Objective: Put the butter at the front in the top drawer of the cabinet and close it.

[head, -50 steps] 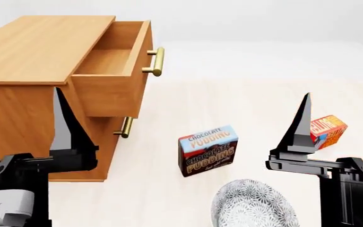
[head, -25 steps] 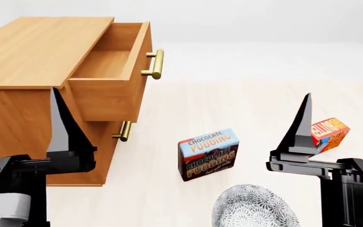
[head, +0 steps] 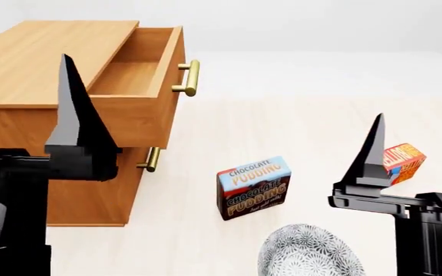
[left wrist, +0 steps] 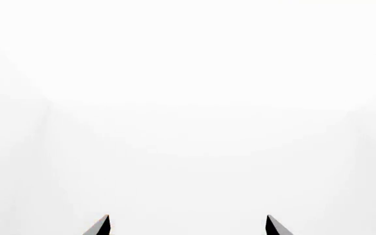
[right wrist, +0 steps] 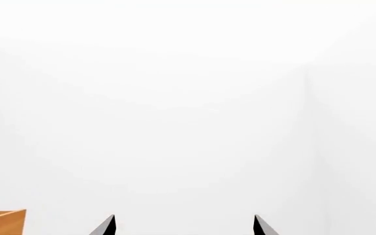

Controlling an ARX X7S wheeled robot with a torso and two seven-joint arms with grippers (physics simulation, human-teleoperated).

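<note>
Up left in the head view: cabinet (head: 44, 57), top drawer (head: 133, 77) pulled out, inside visible and nothing in it that I can see. Its brass bar handle (head: 193, 77) faces the open floor. The lower drawer handle (head: 153, 156) sits flush below, so that drawer is closed.

My left gripper (head: 25, 115) is raised in front of the cabinet face, fingers spread wide, nothing between them. One finger (head: 75, 109) overlaps the top drawer's side in this view; can't tell contact or depth. In the left wrist view, my left gripper (left wrist: 188, 227) shows two tips well apart against blank white.

My right gripper (head: 416, 158) is low on the right, also spread and holding nothing. The right wrist view shows the same for my right gripper (right wrist: 184, 226), tips apart, with a corner of the cabinet (right wrist: 2, 223) at the frame edge.

On the pale floor (head: 282, 121):
- chocolate pudding box (head: 253, 185), tilted, near the cabinet's front corner.
- small orange-red box (head: 404, 161), partly behind my right finger. Label unreadable, so can't tell whether it's the butter.
- patterned bowl (head: 305, 253), just in front of the pudding box.

Both boxes sit outside the drawer, well apart from it.
</note>
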